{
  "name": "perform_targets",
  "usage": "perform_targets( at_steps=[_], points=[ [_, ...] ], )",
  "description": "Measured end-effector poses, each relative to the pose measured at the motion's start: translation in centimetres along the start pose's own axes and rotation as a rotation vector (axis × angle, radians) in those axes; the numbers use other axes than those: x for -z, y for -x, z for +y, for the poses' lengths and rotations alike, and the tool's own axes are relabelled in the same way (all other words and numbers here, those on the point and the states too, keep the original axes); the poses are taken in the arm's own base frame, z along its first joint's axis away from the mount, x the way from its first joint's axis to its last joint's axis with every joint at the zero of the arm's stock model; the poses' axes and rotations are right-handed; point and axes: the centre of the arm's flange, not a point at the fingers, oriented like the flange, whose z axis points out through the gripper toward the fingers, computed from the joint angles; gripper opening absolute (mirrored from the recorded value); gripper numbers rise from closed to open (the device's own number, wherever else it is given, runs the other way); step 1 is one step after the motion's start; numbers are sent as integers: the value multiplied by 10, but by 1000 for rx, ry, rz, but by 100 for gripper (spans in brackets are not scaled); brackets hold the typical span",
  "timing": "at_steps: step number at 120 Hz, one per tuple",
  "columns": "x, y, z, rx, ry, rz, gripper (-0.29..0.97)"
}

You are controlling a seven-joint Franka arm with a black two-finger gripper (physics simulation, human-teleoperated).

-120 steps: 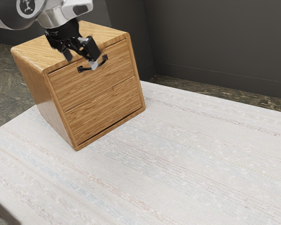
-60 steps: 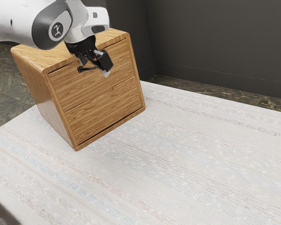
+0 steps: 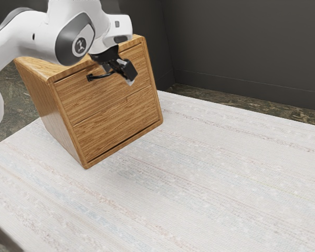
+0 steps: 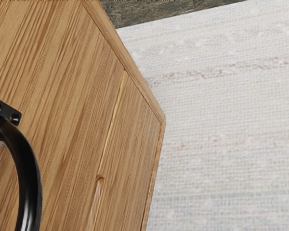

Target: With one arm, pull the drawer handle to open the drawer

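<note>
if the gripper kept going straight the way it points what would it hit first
Most likely the upper drawer front, right beside the end of the black handle. The gripper angles down toward that wood face, though depth is unclear and it might catch the handle first.

Soft, even light leaves a faint shadow beside the cabinet (image 3: 110,110) on the pale table (image 3: 226,184).
</note>
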Motion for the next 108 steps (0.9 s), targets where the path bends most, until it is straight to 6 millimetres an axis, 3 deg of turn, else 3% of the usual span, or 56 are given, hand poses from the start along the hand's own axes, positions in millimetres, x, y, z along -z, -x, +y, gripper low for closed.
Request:
perform_targets(
  at_steps=[24, 77, 90, 99, 108],
  points=[
    [-6, -4, -6, -24, -13, 22, 68],
    [-45, -6, -8, -72, -13, 6, 69],
    [-42, -3, -3, -84, -5, 3, 66],
    [-26, 1, 11, -107, 5, 13, 46],
    [-19, 3, 28, -134, 18, 12, 49]
  ],
)
